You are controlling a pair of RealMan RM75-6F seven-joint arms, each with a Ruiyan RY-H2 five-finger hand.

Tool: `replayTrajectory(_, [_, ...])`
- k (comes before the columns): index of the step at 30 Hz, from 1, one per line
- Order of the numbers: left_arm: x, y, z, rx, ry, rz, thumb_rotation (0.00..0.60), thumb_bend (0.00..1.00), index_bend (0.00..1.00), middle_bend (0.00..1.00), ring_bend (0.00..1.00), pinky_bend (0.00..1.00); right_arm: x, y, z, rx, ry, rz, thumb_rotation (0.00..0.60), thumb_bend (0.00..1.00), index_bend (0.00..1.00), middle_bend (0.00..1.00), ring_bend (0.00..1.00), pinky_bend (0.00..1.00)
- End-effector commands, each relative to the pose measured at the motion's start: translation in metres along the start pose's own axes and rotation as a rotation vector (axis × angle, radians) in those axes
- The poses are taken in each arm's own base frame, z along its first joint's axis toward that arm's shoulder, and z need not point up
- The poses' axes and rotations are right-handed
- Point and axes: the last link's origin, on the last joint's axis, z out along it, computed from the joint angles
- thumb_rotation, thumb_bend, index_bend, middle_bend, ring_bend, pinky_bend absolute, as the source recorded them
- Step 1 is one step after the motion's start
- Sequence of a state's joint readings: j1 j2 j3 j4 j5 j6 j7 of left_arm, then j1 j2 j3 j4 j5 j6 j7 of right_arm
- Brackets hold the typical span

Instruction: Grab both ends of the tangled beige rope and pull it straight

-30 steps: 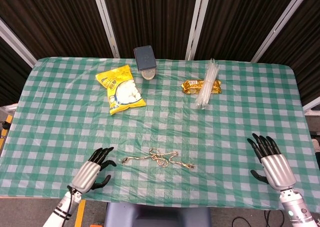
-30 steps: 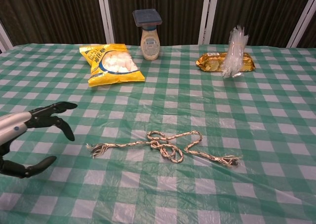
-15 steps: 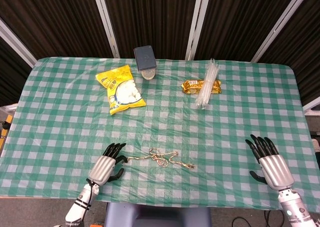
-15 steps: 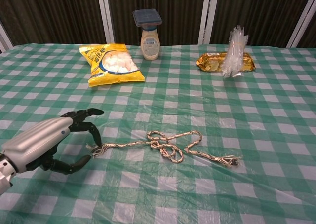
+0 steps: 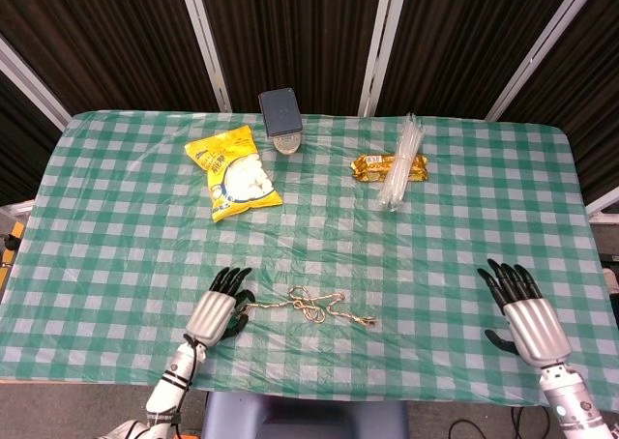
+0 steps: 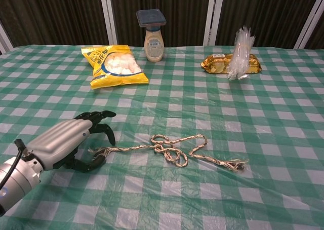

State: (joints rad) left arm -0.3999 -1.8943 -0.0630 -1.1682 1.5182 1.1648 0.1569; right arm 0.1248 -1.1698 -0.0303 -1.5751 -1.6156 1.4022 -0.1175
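Both hands we log spread, holding nothing: left hand at rope end, right hand well apart.

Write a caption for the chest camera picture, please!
Left hand reaches the frayed end of the tangled beige rope.

One tangled beige rope lies near the front edge of the green-and-white checked tablecloth. One yellow plastic snack bag with white pieces showing lies toward the back edge, left of the middle. One cream bottle with a dark blue square cap stands at the back edge. One gold foil packet and one clear plastic bundle of straws lie together toward the back edge, right of the middle. Two silver-and-black robot hands are in view: the left hand and the right hand, both near the front edge.
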Motion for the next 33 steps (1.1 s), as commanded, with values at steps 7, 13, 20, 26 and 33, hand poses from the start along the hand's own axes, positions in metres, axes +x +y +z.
replayTrajectory(7, [-0.002,-0.003,0.004,0.009,0.009,0.005,0.600,0.42,0.47,0.07,0.00,0.03,-0.001,0.000,0.001,-0.002,-0.005,-0.004,0.600,0.27,0.00,0.00,0.00,0.00])
replayTrajectory(13, [-0.002,-0.004,0.006,0.015,0.015,-0.002,0.600,0.43,0.52,0.08,0.00,0.03,-0.002,-0.001,0.001,-0.002,-0.006,-0.008,0.600,0.27,0.00,0.00,0.00,0.00])
replayTrajectory(20, [0.001,-0.005,0.008,0.015,0.037,0.011,0.600,0.47,0.59,0.11,0.00,0.03,-0.005,-0.003,0.002,0.009,-0.022,-0.016,0.600,0.27,0.00,0.00,0.00,0.00])
replayTrajectory(26, [0.006,-0.008,0.005,-0.004,0.057,0.012,0.600,0.47,0.62,0.12,0.00,0.03,-0.017,-0.018,0.009,0.101,-0.066,-0.010,0.600,0.27,0.00,0.00,0.00,0.00])
replayTrajectory(33, [0.016,-0.013,-0.006,-0.022,0.083,0.002,0.600,0.47,0.62,0.12,0.00,0.03,-0.040,-0.069,0.048,0.307,-0.127,0.067,0.600,0.27,0.20,0.00,0.00,0.00])
